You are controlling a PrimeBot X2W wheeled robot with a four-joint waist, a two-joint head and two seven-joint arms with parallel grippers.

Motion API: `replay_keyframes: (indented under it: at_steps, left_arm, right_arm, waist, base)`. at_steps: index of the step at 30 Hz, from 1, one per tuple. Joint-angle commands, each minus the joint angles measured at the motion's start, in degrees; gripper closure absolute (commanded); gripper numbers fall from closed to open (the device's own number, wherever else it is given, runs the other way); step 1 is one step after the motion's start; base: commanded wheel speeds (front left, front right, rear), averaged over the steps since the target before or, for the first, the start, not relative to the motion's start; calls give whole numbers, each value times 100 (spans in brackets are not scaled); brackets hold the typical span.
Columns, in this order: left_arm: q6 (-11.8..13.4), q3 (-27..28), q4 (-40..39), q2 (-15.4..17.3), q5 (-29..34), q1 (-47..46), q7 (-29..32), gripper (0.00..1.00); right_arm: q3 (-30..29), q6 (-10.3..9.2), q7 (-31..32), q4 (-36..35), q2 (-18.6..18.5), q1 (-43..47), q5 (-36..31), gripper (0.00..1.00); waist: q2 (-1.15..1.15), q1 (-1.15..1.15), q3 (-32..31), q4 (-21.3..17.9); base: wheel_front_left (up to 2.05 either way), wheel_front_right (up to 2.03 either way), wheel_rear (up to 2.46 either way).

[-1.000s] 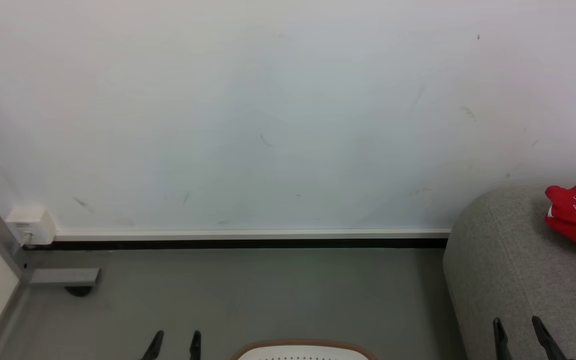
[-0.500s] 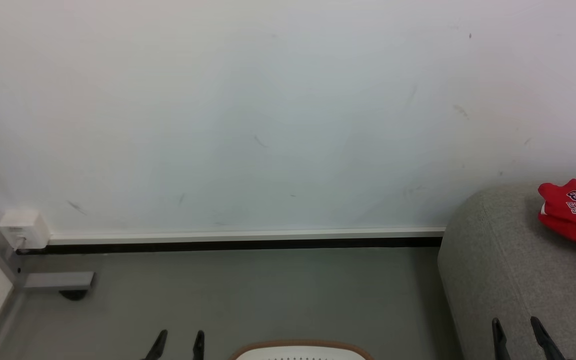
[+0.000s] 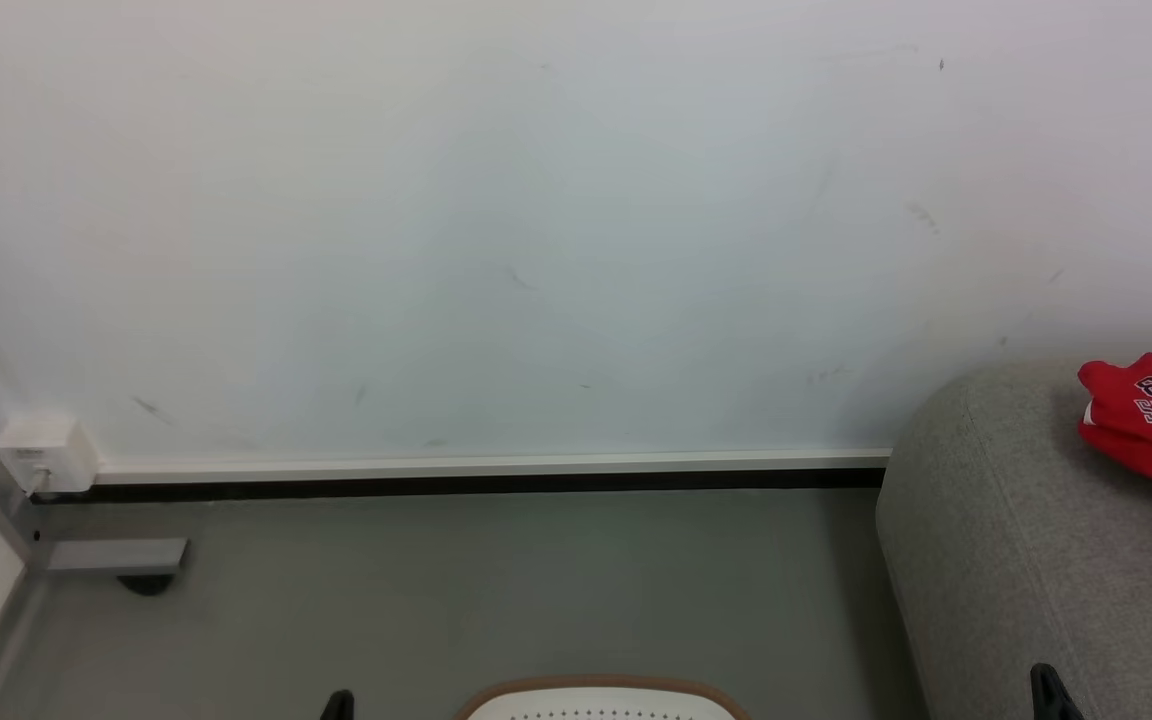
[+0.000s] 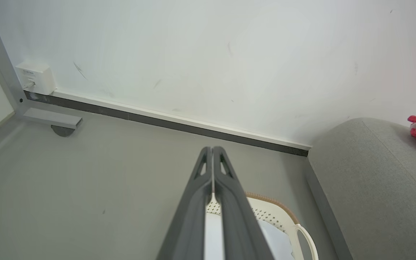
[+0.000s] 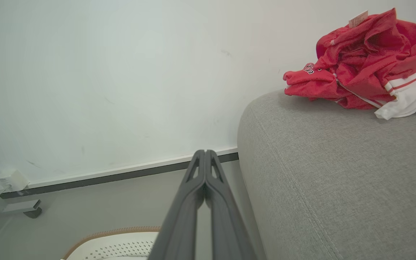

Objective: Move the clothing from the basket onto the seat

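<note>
Red and white clothing (image 5: 359,68) lies heaped on the grey sofa (image 5: 320,173), delivered, I'd say. The left gripper (image 4: 212,150) and right gripper (image 5: 204,152) hang pinched together, empty, near the basket (image 4: 284,216), which seems to hold just a pale sheet (image 4: 271,234).

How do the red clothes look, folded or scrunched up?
Scrunched up: the clothes lie in a crumpled heap on the sofa.

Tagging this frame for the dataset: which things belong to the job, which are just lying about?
Job:
- red and white clothing, piled on the sofa
- grey sofa
- white laundry basket

Lying about:
- white wall box
- grey metal frame foot
- skirting board
</note>
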Motion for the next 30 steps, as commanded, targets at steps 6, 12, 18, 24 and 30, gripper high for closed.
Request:
replay_keyframes:
  at_steps: [6, 12, 18, 24, 30]
  left_arm:
    - [-36, 137, -213, 12, -812, -227, 166, 100]
    - [-43, 226, -321, 8, -1392, -276, 302, 100]
    - [-54, 315, -416, 5, -1943, -328, 439, 100]
    - [-66, 399, -495, 2, -2451, -375, 566, 100]
    - [-82, 481, -567, -1, -2939, -426, 686, 100]
  right_arm:
    - [-44, -2, 166, -150, -34, -272, 798, 100]
    - [-65, -2, 304, -180, -36, -354, 1378, 100]
    - [-88, -3, 437, -200, -38, -433, 1922, 100]
    - [-112, -4, 564, -216, -39, -503, 2431, 100]
    - [-136, -4, 683, -232, -41, -576, 2905, 100]
  waist:
    - [0, 0, 32, 11]
    - [0, 0, 63, 20]
    - [0, 0, 94, 29]
    - [0, 0, 124, 37]
    - [0, 0, 154, 46]
  base:
    - [0, 0, 0]
    - [0, 0, 0]
    - [0, 0, 0]
    - [0, 0, 0]
    - [0, 0, 0]
